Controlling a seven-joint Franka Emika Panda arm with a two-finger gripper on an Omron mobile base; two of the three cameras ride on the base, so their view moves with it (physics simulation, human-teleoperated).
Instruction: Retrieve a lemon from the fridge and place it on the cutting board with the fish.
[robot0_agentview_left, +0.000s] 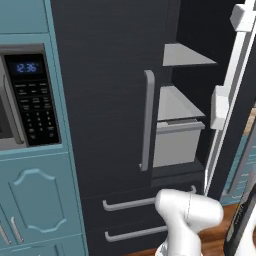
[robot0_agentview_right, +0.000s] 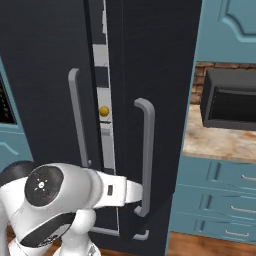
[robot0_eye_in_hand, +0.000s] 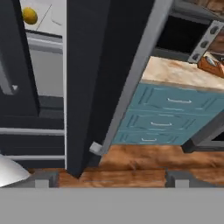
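Note:
The black fridge (robot0_agentview_left: 110, 75) has its left door closed and its right door (robot0_agentview_right: 160, 75) swung partly out. Through the gap the yellow lemon (robot0_agentview_right: 104, 111) sits on a grey shelf; it lies at the top left of the hand view (robot0_eye_in_hand: 29, 15). My gripper (robot0_eye_in_hand: 111, 178) is open, fingertips wide apart, just off the lower end of the right door's grey handle (robot0_eye_in_hand: 131, 83), holding nothing. My forearm (robot0_agentview_right: 115, 192) reaches to that handle (robot0_agentview_right: 146, 155). A corner of the reddish-brown cutting board (robot0_eye_in_hand: 211, 66) lies on the counter, with a pale sliver on it that may be the fish (robot0_eye_in_hand: 213, 59).
Grey shelves (robot0_agentview_left: 185, 55) and a crisper bin (robot0_agentview_left: 177, 142) show inside the fridge. A microwave (robot0_agentview_left: 30, 97) sits in teal cabinets to the left. Right of the fridge are a stone counter (robot0_agentview_right: 220, 140) with a dark toaster oven (robot0_agentview_right: 232, 100) and teal drawers (robot0_eye_in_hand: 166, 113). The floor is wood.

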